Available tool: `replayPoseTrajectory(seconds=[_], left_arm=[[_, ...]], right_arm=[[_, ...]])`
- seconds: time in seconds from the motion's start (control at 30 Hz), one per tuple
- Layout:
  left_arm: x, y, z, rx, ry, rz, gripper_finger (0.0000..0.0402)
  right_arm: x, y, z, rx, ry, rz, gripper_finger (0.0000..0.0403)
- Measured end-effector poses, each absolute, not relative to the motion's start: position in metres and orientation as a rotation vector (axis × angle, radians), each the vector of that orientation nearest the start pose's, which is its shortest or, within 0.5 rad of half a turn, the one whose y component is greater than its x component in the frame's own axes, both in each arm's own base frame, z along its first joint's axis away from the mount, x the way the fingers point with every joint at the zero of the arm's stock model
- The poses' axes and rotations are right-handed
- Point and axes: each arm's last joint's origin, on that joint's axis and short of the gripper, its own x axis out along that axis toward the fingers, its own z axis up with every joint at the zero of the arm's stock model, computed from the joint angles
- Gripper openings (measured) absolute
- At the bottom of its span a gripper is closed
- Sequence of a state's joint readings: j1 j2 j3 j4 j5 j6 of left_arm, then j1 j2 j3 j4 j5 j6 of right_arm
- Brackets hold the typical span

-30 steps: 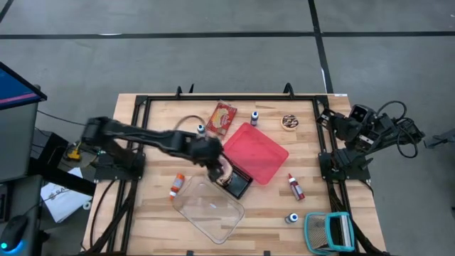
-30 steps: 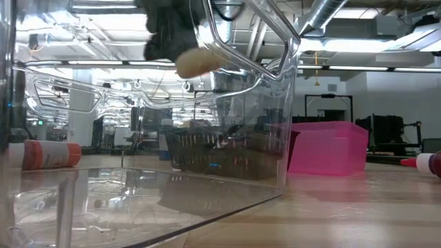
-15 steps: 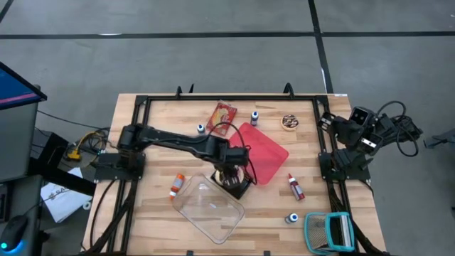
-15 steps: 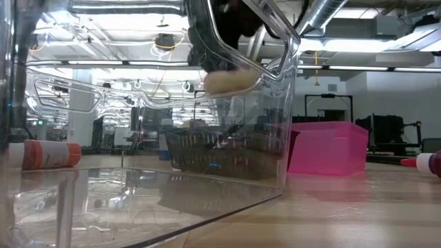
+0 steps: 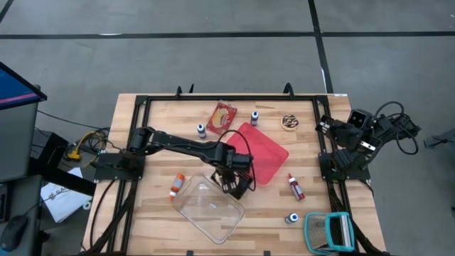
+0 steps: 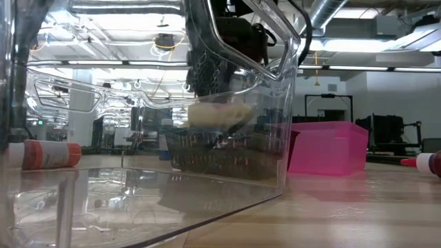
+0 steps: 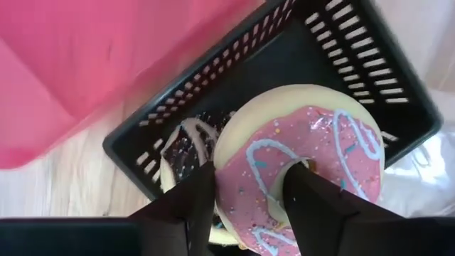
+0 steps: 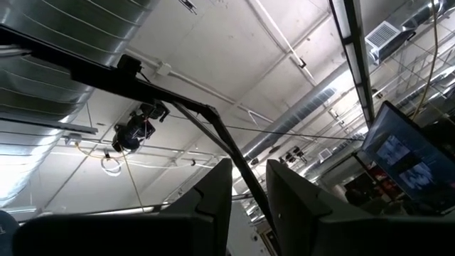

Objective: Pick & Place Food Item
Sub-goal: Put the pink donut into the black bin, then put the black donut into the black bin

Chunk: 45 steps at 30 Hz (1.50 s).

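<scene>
A pink-frosted donut (image 7: 306, 149) with white drizzle and a pale underside hangs in my left gripper (image 7: 252, 181), which is shut on it. It is right over a black slotted basket (image 7: 355, 64). In the basket lies a chocolate donut (image 7: 188, 139) with white drizzle. The high view puts this gripper (image 5: 232, 178) over the basket (image 5: 240, 188) near the table's middle. In the low view, the donut (image 6: 219, 114) sits just above the basket (image 6: 220, 155). My right gripper (image 8: 249, 192) is slightly open, raised at the table's right edge and pointing at the ceiling. My left gripper grips one side of the pink donut's ring (image 7: 242, 178). One finger (image 7: 309, 195) goes into the hole and the other (image 7: 195, 199) stands outside the rim. The fingers come from above, pointing steeply down. The donut is tilted over the basket; whether it touches the chocolate donut, I cannot tell.
A pink tray (image 5: 261, 151) lies just beyond the basket, and a clear plastic tub (image 5: 210, 210) just in front of it. Around them are a red snack packet (image 5: 222, 117), small bottles (image 5: 201, 129) (image 5: 254, 117) (image 5: 295, 186), an orange-capped bottle (image 5: 176, 185) and a teal basket (image 5: 328, 231).
My left gripper has carried the pink donut toward the table's right edge and down, tipping to point more steeply downward. The donut has sunk from well above the basket to just over its rim. The hold has stayed the same.
</scene>
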<state>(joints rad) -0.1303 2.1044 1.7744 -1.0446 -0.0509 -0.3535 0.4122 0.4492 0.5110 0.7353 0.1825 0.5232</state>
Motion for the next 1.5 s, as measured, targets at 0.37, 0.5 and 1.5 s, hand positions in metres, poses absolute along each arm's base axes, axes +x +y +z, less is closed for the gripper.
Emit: replayPoseTrajectory(seconds=[0.37, 0.5, 1.5], left_arm=[[0.424, -0.049, 0.212, -0.150, 1.343, 0.162, 0.0198], [0.424, -0.048, 0.212, -0.129, 1.342, 0.164, 0.0215], [0.259, -0.022, 0.315, -0.460, 0.721, 0.517, 0.0204]], right_arm=[[0.085, 0.032, 0.362, 0.727, -0.690, 0.416, 0.0082], [0.085, 0.032, 0.362, 0.727, -0.690, 0.416, 0.0082], [0.099, 0.030, 0.343, 0.672, -0.512, 0.086, 0.0082]])
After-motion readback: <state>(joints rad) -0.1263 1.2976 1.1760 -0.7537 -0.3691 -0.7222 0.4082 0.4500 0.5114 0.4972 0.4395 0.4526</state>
